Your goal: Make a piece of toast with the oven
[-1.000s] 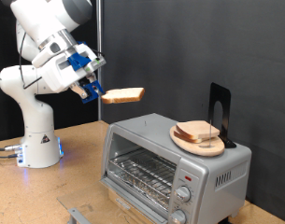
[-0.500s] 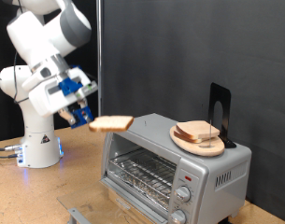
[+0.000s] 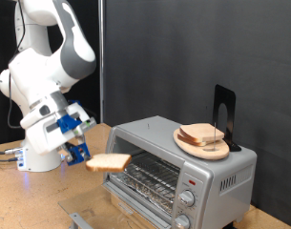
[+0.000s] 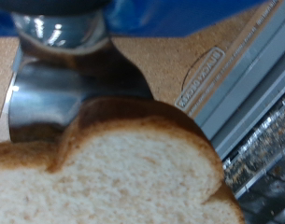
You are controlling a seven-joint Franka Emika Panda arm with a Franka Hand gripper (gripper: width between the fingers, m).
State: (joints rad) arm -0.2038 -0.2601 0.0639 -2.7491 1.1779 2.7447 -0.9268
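Silver-grey toaster oven stands on a wooden table at the exterior view's lower right, its glass door folded down and the wire rack inside exposed; round knobs line its front panel. On the oven's roof sits a round wooden plate carrying more bread slices, with a black upright stand just behind it. A black backdrop fills the rear. White Franka arm, base at the exterior view's left, reaches down towards the oven's open front. Gripper, with blue fittings, hangs low above the table, just to the left of the oven mouth. Piece of toast is pinched by one edge between the fingers and juts out roughly level towards the rack, its far end close to the oven's open front; whether it touches cannot be told. Nothing stands between slice and rack. Wrist view: toast, pale crumb with brown crust, fills the foreground, a metal finger pressed against its crust; the oven's rack bars show beyond.
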